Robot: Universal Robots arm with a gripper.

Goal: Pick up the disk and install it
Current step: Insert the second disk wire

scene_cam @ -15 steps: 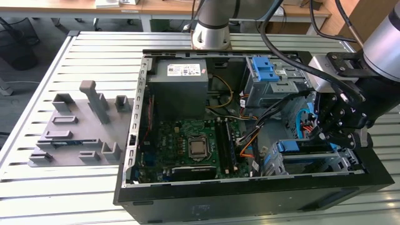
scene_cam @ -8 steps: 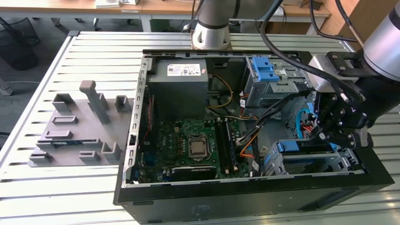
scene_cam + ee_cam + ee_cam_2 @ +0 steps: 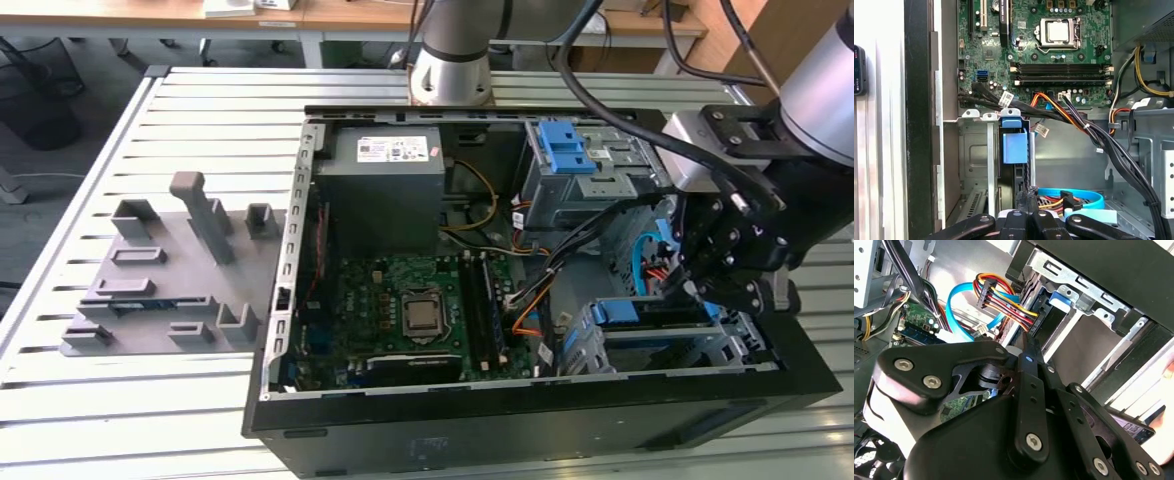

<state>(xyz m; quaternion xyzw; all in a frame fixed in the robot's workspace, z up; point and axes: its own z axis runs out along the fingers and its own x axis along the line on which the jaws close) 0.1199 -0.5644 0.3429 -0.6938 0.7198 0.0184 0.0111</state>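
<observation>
While the gripper (image 3: pixel 714 262) hangs over the drive cage (image 3: pixel 667 335), fingers shut, the disk (image 3: pixel 1015 150) stands edgewise between the cage's walls, cables (image 3: pixel 1079 122) crowding just beside.

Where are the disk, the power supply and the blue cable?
disk (image 3: pixel 1015 145): first wrist view, its blue carrier tab.
power supply (image 3: pixel 387 195): exterior view, its grey top face.
blue cable (image 3: pixel 956 302): second wrist view, its curved loop.

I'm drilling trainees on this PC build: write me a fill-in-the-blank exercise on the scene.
1. The claw hangs over the drive cage at the exterior view's ____ side of the case.
2. The CPU socket on the motherboard has no ____ mounted.
3. The flat data cable near the cage is ____ in colour.

Missing words: right; cooler; blue
</observation>
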